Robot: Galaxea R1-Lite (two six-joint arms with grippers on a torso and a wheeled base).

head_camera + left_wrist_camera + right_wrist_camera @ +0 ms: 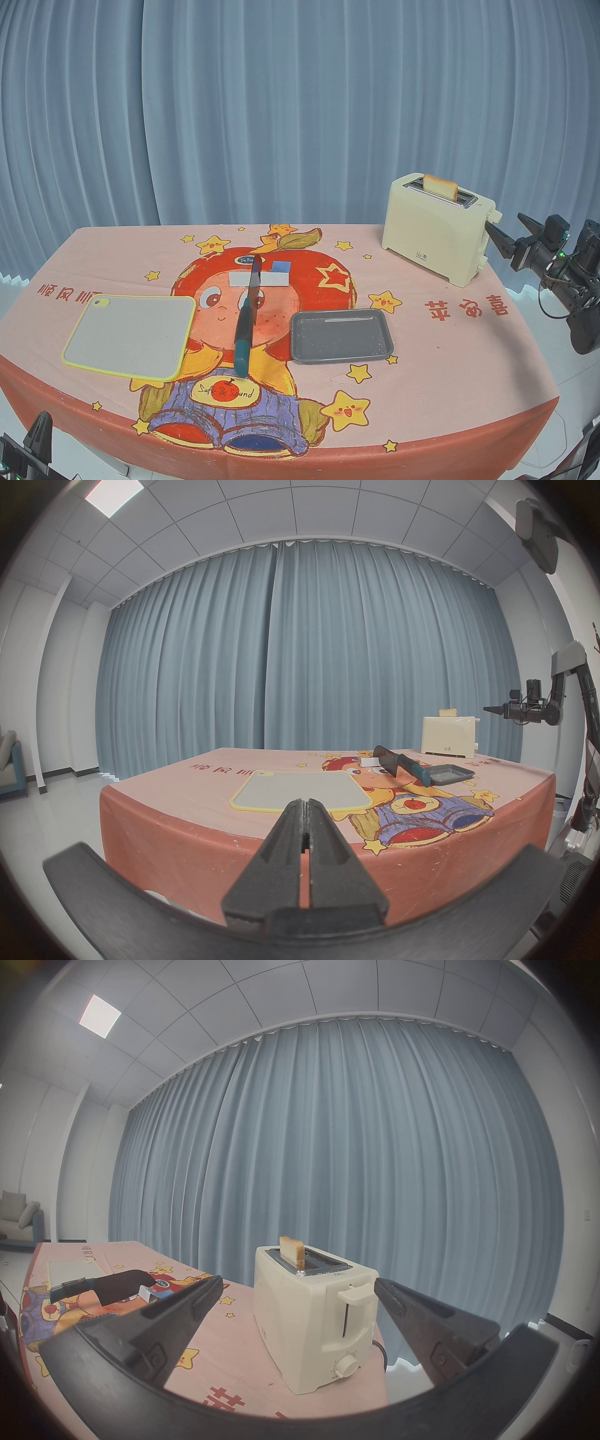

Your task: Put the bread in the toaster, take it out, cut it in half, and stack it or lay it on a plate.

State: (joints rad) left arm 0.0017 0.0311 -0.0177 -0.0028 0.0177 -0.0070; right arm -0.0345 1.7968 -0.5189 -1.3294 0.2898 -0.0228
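A slice of bread (pixel 440 186) (pixel 292 1252) stands half out of a slot of the cream toaster (pixel 435 230) (pixel 315 1319) at the table's far right. My right gripper (pixel 507 236) (pixel 299 1304) hangs open just off the toaster's right end, level with its lever (pixel 356 1294), touching nothing. A knife (pixel 247 312) with a teal handle lies mid-table, its blade propped on a small white block (pixel 259 279). A grey plate (pixel 340 335) lies to its right, a yellow-rimmed cutting board (pixel 130 336) (pixel 302 790) to its left. My left gripper (pixel 306 817) is shut, low off the table's front left corner.
A cartoon-printed pink cloth (pixel 437 375) covers the table. A blue curtain (pixel 281 112) hangs behind it. The toaster's dial (pixel 345 1367) faces my right gripper. There is free tabletop between the plate and the toaster.
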